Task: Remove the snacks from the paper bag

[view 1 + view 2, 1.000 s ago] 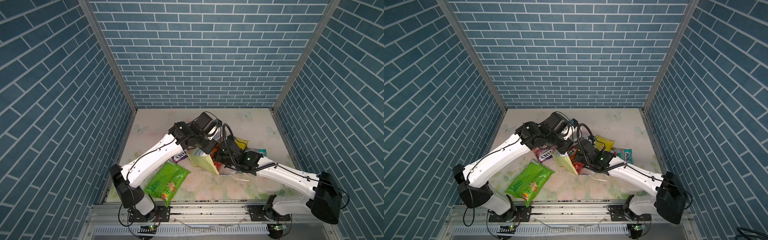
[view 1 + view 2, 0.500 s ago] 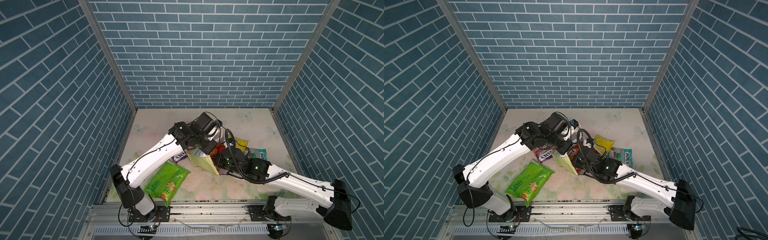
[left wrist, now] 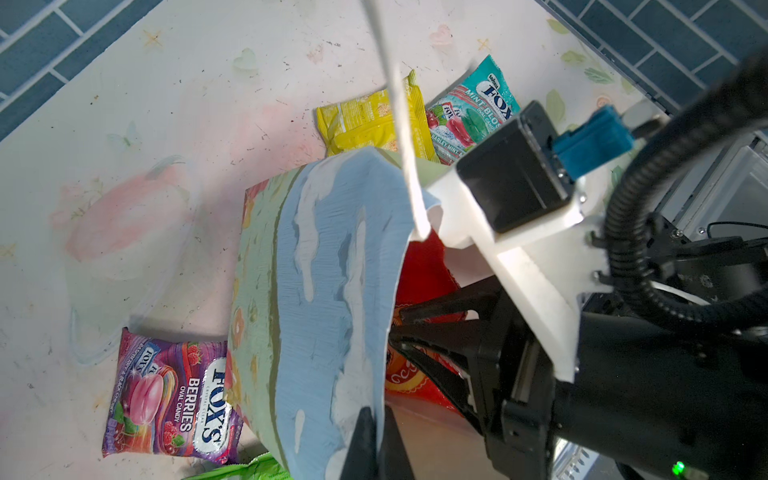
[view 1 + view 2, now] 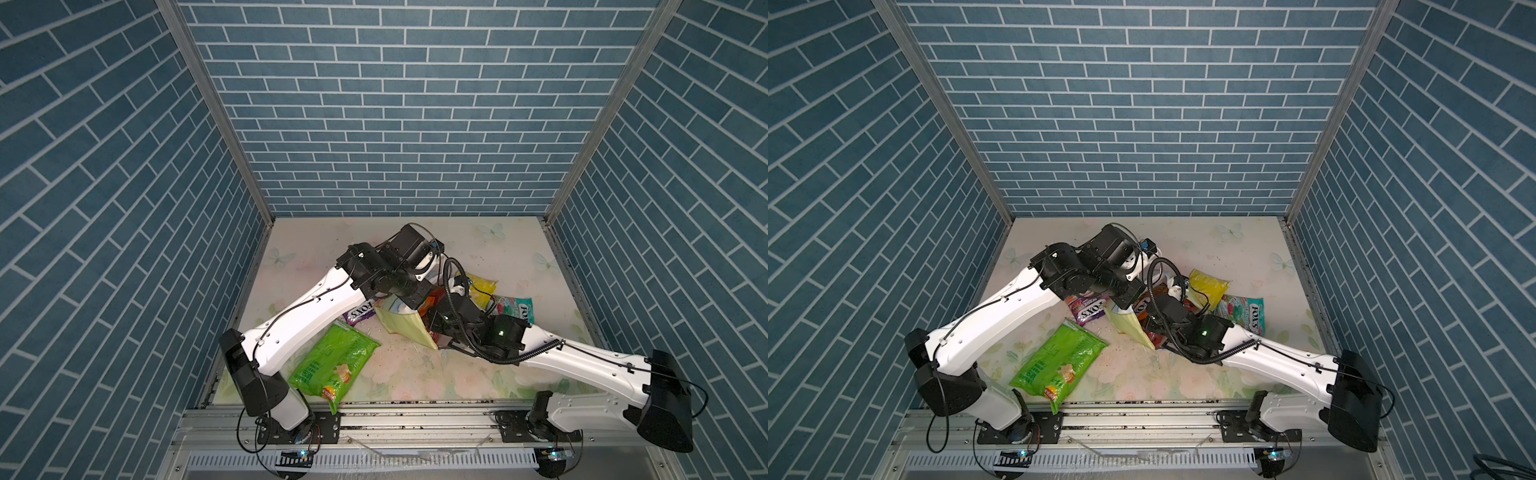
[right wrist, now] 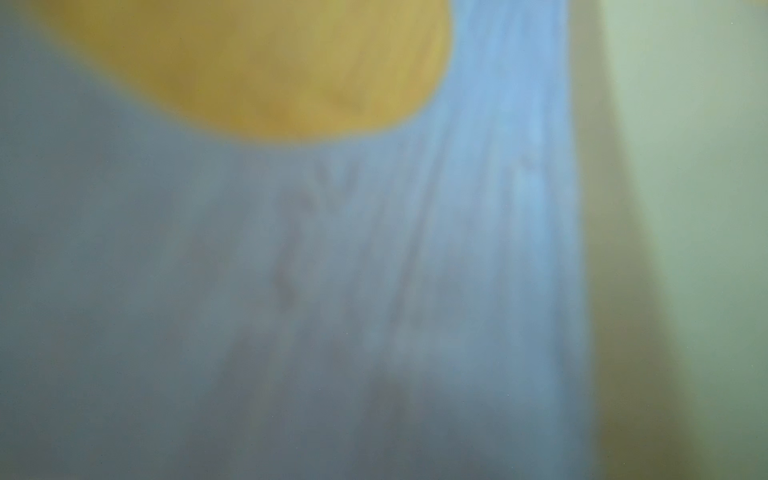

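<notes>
In both top views we see the paper bag point(image 4: 405, 328) tilted near the centre of the table point(image 4: 478, 249), mouth on its 3 o'clock side. Left gripper point(image 3: 374, 424) is pressed together, pinching the bag's sky-print rim. Right gripper point(image 3: 399, 328) sits at the mouth against a red-orange pack point(image 3: 424, 274); we can't tell if it's clamped or loose. Right wrist view is just blue-yellow blur. On the table: green chip bag point(image 4: 334, 361) at the bag's 7 o'clock, purple FOX'S pack point(image 4: 360, 312) just beside it at 10, yellow pack point(image 4: 480, 286) at 2, teal FOX'S mint pack point(image 4: 515, 309) at 3.
</notes>
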You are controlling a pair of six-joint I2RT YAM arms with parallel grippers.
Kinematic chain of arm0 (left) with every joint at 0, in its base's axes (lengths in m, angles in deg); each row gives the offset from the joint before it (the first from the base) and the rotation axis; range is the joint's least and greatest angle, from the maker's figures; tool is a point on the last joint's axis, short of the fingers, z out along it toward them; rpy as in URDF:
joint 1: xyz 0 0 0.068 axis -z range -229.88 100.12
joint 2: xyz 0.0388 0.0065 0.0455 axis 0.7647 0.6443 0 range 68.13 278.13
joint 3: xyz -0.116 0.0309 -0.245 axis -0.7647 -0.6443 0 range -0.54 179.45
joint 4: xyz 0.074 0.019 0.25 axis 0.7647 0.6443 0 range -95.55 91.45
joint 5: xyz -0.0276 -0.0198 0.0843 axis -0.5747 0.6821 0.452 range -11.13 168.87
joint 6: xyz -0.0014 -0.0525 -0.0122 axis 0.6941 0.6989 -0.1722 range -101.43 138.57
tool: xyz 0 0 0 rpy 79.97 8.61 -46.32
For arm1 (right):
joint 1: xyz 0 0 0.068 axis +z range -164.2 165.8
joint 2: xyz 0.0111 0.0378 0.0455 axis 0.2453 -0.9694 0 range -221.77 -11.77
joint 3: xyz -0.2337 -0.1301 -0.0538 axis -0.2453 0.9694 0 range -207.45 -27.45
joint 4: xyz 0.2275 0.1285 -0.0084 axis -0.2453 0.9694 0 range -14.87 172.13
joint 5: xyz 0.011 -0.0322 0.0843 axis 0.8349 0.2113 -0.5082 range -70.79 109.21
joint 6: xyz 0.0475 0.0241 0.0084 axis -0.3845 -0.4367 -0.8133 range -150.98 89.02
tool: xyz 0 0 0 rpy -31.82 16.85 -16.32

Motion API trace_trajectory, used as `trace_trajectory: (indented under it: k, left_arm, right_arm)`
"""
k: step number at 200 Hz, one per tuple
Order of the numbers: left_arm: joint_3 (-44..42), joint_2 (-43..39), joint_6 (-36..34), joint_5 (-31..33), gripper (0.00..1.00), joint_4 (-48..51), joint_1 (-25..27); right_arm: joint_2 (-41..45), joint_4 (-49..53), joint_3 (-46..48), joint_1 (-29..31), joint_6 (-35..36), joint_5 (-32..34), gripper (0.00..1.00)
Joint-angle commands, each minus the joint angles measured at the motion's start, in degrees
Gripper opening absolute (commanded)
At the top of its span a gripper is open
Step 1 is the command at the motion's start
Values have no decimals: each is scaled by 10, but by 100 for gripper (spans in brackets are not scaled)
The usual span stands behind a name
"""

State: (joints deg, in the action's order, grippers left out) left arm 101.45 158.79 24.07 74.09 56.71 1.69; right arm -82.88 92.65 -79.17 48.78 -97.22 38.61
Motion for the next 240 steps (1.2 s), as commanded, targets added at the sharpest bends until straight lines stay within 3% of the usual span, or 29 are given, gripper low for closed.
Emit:
trace_trajectory:
  k: [1, 70, 113, 188, 240]
  left_arm:
    - [23, 0, -12, -3, 4, 19, -2]
    - [10, -14, -13, -7, 10, 21, -2]
    - [-11, -26, -8, -4, 9, 15, -2]
    - [-16, -28, -6, -2, 9, 5, -2]
    - [-33, -38, -4, -2, 9, -8, -2]
  right_arm:
    - [-23, -9, 2, 0, -15, -2, 20]
    - [-50, 4, -3, -22, -29, -14, 22]
    - [20, -79, 33, -20, 31, -19, 21]
    - [175, 131, -23, -23, 129, -102, 20]
    - [199, 151, -29, -37, 117, -208, 16]
